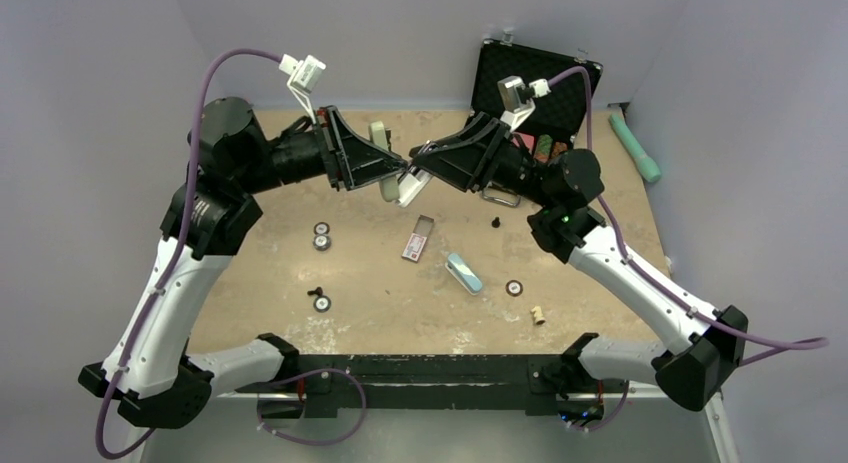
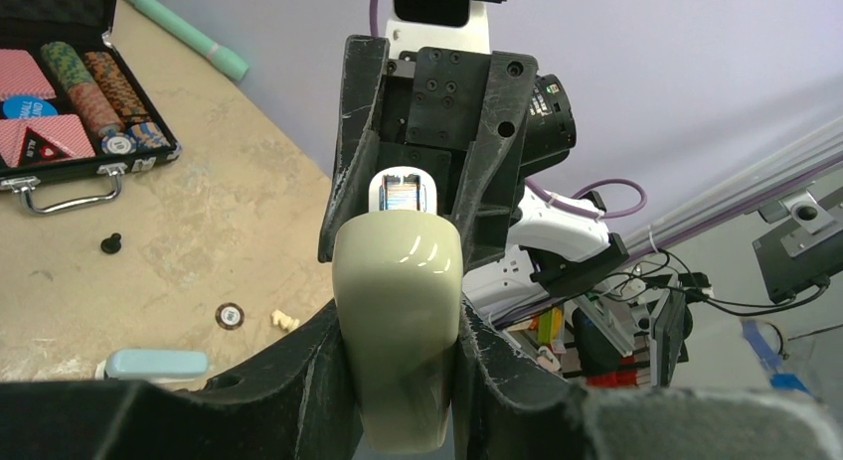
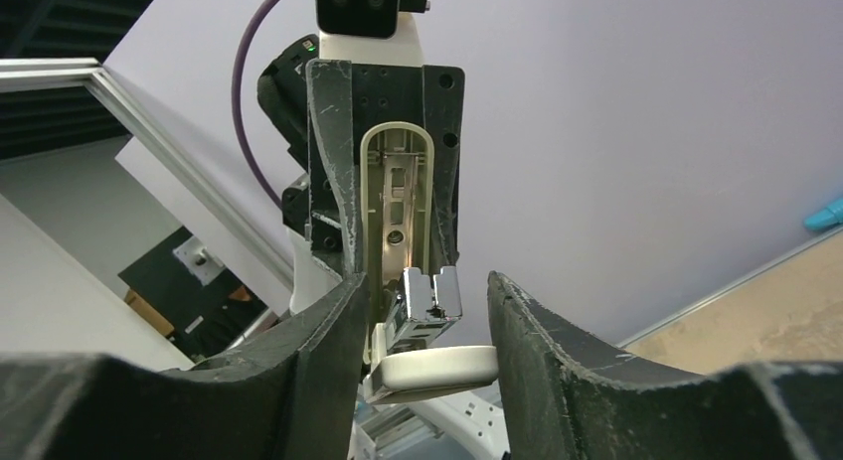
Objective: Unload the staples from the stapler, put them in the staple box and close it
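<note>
I log: cream stapler [image 2: 398, 281], hinged open. Left end effector [image 2: 400, 331] clamped on its body; right end effector [image 3: 425, 291] spread apart around its metal magazine [image 3: 429, 306].

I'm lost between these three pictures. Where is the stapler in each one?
Top external: the stapler hangs mid-air, just above the picture's centre.
Left wrist: bottom centre, its cream body clamped between the near fingers.
Right wrist: centre, opened, with its metal channel facing the camera.
Shared landmark: the left gripper clamping it shows in all three views.
</note>
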